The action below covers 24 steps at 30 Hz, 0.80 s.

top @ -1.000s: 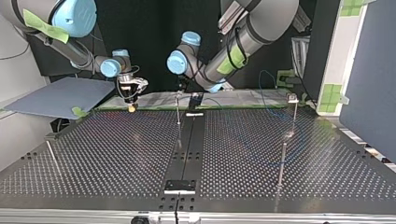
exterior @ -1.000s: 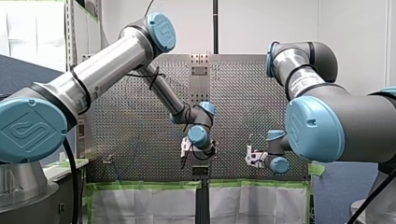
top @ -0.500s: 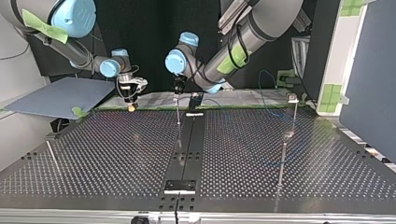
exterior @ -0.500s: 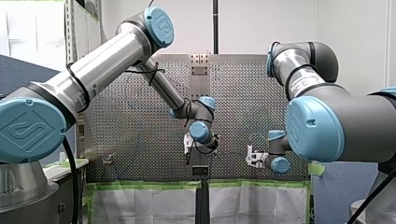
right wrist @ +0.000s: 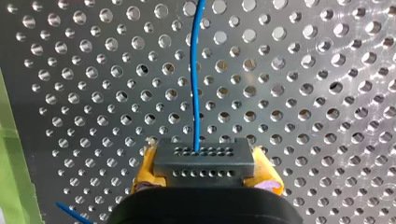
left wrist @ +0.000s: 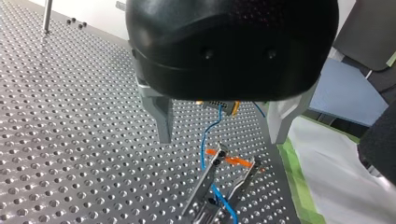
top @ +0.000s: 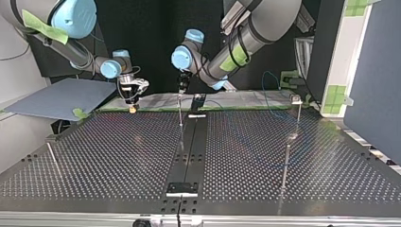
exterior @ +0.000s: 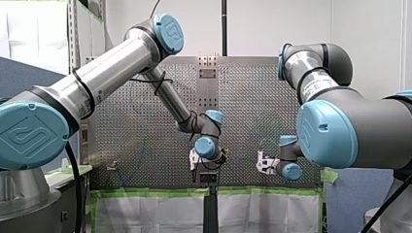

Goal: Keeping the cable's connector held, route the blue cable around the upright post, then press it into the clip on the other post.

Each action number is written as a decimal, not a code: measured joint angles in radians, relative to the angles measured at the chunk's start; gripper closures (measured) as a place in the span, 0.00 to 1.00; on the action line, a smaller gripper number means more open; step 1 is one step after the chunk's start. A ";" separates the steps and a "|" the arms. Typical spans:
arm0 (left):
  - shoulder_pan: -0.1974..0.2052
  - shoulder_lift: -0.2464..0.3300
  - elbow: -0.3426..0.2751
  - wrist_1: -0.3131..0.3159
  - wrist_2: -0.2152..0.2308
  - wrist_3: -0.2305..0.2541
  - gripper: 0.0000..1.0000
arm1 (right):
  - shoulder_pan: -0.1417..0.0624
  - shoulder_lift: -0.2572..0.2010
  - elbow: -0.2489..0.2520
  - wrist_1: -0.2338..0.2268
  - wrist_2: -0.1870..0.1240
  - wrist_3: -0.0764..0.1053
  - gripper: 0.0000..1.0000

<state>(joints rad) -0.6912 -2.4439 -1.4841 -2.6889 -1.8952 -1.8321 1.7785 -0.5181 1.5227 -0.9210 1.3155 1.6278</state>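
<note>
Blue thin cable (right wrist: pixel 196 70) leaves the dark perforated connector block (right wrist: pixel 203 161) clamped in my right fingers (right wrist: pixel 144 172). Now my left fingers (left wrist: pixel 161 116) hang spread over the metal clip (left wrist: pixel 205 186), cable running by it. Pressing step, I reckon: descend straight.

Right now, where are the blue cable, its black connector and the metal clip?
thin blue cable (right wrist: pixel 195 70), right wrist view, its straight stretch
black rectangular connector (right wrist: pixel 204 161), right wrist view, middle of its face
metal clip (left wrist: pixel 205 184), left wrist view, one metal arm
</note>
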 joint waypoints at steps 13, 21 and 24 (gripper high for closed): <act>0.005 -0.037 -0.002 0.023 -0.008 0.004 0.00 | -0.001 0.000 0.000 0.000 -0.005 0.000 1.00; 0.005 -0.044 -0.001 0.046 0.000 0.029 0.00 | -0.003 0.000 0.000 0.000 -0.005 0.000 1.00; 0.004 -0.044 -0.001 0.070 0.005 0.039 0.00 | -0.004 0.000 0.000 0.000 -0.005 0.000 1.00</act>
<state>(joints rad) -0.6870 -2.4880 -1.4852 -2.6188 -1.8898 -1.7929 1.7745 -0.5182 1.5227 -0.9206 1.3102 1.6279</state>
